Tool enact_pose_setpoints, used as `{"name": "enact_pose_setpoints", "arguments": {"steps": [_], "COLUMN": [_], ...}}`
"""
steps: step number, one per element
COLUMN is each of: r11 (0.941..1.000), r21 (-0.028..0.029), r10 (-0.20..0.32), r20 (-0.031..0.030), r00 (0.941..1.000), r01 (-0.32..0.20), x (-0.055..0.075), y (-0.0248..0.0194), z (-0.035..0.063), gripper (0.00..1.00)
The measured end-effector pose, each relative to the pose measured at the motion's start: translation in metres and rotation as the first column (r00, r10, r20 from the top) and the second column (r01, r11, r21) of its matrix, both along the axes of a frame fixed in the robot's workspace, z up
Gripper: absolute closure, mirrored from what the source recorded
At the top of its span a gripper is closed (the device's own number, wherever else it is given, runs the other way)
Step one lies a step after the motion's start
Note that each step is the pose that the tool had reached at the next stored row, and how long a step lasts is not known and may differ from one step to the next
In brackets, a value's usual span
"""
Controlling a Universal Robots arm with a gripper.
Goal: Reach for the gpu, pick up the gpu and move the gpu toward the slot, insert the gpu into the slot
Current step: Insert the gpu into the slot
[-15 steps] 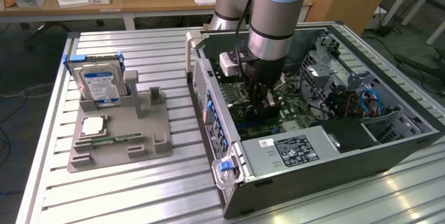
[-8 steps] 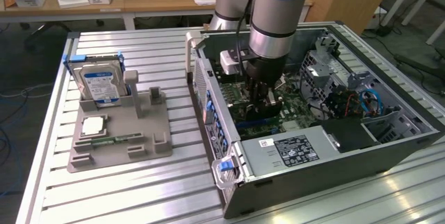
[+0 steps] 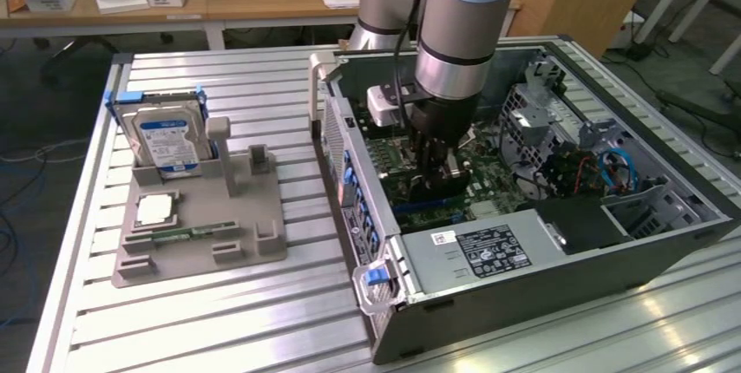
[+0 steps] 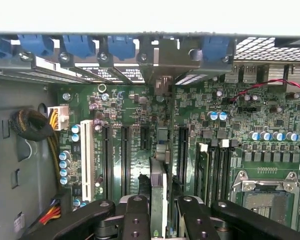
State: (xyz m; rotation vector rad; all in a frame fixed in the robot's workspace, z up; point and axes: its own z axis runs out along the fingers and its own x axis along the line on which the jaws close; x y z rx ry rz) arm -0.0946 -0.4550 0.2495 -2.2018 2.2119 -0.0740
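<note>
Hand clamps gpu edge-on, seemingly over motherboard slots, blue latches beyond.

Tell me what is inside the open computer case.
Inside the computer case: a green motherboard with expansion slots, a power supply, cables, and the pincer holding the gpu edge-on. The arm covers part of the board.

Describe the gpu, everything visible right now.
The gpu is a thin, flat card seen edge-on in the wrist view, standing upright between the hand's black fingers, which clamp it from both sides. Its far end points toward the case's rear brackets, and its lower edge sits over the green motherboard among the black expansion slots. Whether it is seated cannot be told.
</note>
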Motion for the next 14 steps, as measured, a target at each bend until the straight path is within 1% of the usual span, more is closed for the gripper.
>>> {"name": "enact_pose_setpoints", "arguments": {"steps": [4,14], "r11": [1.0000,1.0000], "r21": [0.0045,0.0071], "r10": [0.000,0.000], "r20": [0.0000,0.0000], "r00": [1.0000,1.0000], "r01": [0.000,0.000], "x": [0.0000,0.0000], "y": [0.0000,-0.0001], "z": [-0.0007,-0.0014], "gripper": [0.74,0.74]}}
